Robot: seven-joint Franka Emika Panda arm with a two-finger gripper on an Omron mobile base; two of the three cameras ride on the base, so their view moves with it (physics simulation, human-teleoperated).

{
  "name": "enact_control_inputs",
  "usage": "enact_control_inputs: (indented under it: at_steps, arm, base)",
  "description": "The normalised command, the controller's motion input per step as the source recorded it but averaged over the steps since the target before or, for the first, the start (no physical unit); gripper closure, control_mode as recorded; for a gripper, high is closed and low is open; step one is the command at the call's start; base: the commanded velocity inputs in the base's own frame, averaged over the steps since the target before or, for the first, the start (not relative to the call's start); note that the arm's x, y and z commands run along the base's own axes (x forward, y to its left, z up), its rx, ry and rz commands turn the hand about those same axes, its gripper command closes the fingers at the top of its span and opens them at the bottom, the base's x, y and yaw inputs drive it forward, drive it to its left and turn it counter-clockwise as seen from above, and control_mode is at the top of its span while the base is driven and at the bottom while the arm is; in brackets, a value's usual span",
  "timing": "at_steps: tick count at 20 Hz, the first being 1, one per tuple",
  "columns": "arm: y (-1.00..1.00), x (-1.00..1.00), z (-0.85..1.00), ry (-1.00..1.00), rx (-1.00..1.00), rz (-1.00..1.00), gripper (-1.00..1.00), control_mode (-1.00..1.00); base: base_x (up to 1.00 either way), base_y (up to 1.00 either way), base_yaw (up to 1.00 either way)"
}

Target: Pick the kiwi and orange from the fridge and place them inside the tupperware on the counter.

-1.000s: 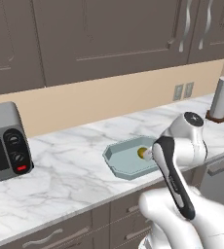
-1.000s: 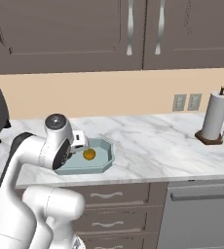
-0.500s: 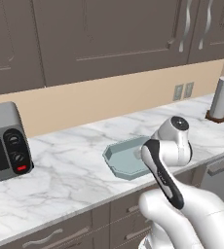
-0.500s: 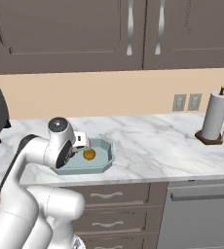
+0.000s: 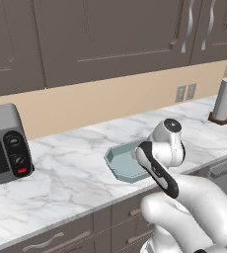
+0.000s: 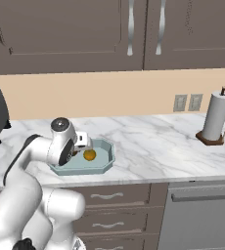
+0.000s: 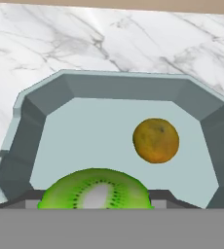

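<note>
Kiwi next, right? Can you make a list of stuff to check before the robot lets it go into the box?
1. Orange already in the tupperware: ok.
2. Kiwi at the gripper, above the tupperware: ok.
3. Bare floor of the tupperware beside the orange for the kiwi: ok.
4. Tupperware flat on the counter: ok.
5. Fingers really squeezing the kiwi: cannot tell, they are hidden.
6. Height of the kiwi above the floor: cannot tell.

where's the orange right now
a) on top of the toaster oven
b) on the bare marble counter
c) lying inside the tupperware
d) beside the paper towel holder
c: the orange lies on the floor of the tupperware, ringed by its raised rim.
</note>
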Motion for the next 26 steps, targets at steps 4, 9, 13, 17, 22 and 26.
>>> enact_control_inputs:
  at_steps: [4, 9, 13, 17, 22, 26]
  arm:
    - [0.11, 0.31, -0.37, 0.0, 0.0, -0.04, 1.0, -1.0]
    - [0.09, 0.04, -0.53, 0.0, 0.0, -0.03, 1.0, -1.0]
    - [0.02, 0.04, -0.44, 0.0, 0.0, -0.03, -1.0, -1.0]
    - [0.0, 0.21, -0.31, 0.0, 0.0, -0.05, -1.0, -1.0]
    - [0.03, 0.2, -0.07, 0.0, 0.0, -0.06, -1.0, -1.0]
    - [0.09, 0.22, 0.0, 0.0, 0.0, -0.07, -1.0, -1.0]
  base:
    - [0.0, 0.0, 0.0]
    - [0.0, 0.0, 0.0]
    - [0.0, 0.0, 0.0]
    - [0.0, 0.0, 0.0]
    - [0.0, 0.0, 0.0]
    - [0.0, 0.0, 0.0]
